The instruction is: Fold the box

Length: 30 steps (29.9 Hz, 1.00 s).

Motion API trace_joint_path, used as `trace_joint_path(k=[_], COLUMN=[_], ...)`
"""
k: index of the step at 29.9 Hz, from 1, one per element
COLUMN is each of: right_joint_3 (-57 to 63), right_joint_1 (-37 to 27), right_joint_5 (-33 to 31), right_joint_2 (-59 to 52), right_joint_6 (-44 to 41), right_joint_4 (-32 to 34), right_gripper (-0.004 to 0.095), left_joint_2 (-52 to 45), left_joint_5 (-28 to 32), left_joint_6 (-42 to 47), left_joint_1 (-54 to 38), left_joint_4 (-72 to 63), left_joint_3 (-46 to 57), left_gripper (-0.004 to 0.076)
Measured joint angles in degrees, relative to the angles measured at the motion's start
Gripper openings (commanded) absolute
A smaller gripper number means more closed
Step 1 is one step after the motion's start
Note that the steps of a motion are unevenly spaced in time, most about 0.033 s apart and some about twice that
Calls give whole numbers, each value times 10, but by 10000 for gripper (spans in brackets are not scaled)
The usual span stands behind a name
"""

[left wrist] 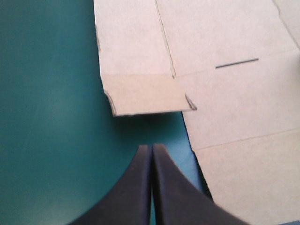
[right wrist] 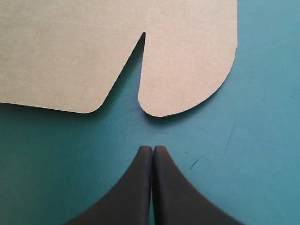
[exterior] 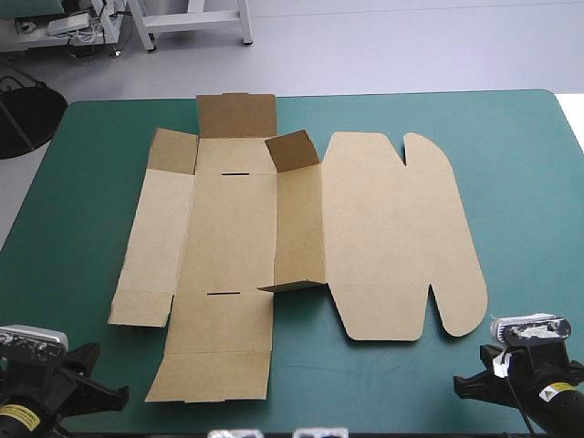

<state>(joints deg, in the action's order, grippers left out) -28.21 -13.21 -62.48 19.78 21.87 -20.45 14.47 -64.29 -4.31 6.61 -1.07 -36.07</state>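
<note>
Getting the first flat wall of the box up

Across the middle of the teal-green table [exterior: 529, 182] the brown box [exterior: 233, 228] lies spread out, hardly begun by the look of it. Its lid [exterior: 401, 237], the broad panel with rounded ears, is flat on the box's right side. Between lid and base one long wall [exterior: 299, 228] leans up, with a corner flap [exterior: 292, 149] lifted at its far end. The far end panel [exterior: 237, 114] is partly raised too. The opposite wall [exterior: 160, 228], on the box's left side, lies flat. Thin slots [exterior: 224, 293] mark the base's creases.

The right arm waits off the box's near edge while the left arm is moving. The left gripper [left wrist: 151, 152] has its black fingers pressed together in a point, empty, just short of the small flap [left wrist: 145, 93] at the left wall's near end. The right gripper [right wrist: 152, 152] is likewise pinched together on nothing, facing the lid's near ear [right wrist: 187, 84] and apart from it.

I'd say the job in hand is raising that flat left wall. Done well, the pointed tip slides in low under the wall's long outer edge, which seems to sit a touch proud of the cover. It then levers upward along the crease while the other arm presses on the base so the sheet doesn't skate away.
</note>
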Motion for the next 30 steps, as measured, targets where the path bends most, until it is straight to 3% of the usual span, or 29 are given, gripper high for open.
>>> trace_joint_path(k=[13,22,30], right_joint_3=[0,0,0], right_joint_1=[0,0,0], right_joint_5=[0,0,-1], right_joint_2=[0,0,0], right_joint_6=[0,0,0], right_joint_4=[0,0,1], right_gripper=[-13,-13,-13], left_joint_2=[269,446,582], left_joint_5=[3,63,86], left_joint_6=[0,-11,-62], left_joint_1=[0,-3,-90], left_joint_4=[-46,-47,-100], left_joint_3=[-191,-266,-330], left_gripper=[-8,-8,-8])
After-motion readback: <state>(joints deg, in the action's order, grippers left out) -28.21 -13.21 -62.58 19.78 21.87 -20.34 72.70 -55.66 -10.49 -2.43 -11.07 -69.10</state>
